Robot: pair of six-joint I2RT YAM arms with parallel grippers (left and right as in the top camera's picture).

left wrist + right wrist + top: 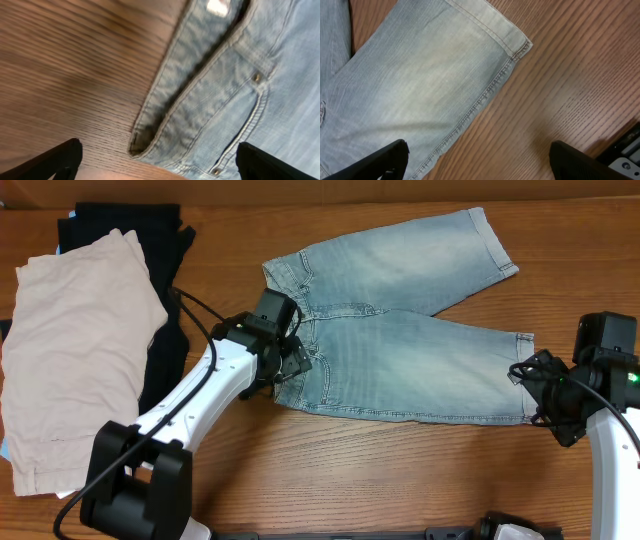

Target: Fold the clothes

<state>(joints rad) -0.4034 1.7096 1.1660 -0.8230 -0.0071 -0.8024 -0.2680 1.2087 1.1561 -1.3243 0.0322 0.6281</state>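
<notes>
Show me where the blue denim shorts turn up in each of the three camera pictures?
Overhead: denim shorts spread flat at centre, legs pointing right.
Left wrist: shorts fill the right half, waistband corner and pocket.
Right wrist: shorts at upper left, one leg hem.
Shared landmark: the wooden table.

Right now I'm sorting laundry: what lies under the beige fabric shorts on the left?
A black cloth garment shows past the top and right edges of the beige shorts; the rest is covered.

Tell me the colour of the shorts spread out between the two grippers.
Faded light-blue denim shorts, clearest in the overhead view.
</notes>
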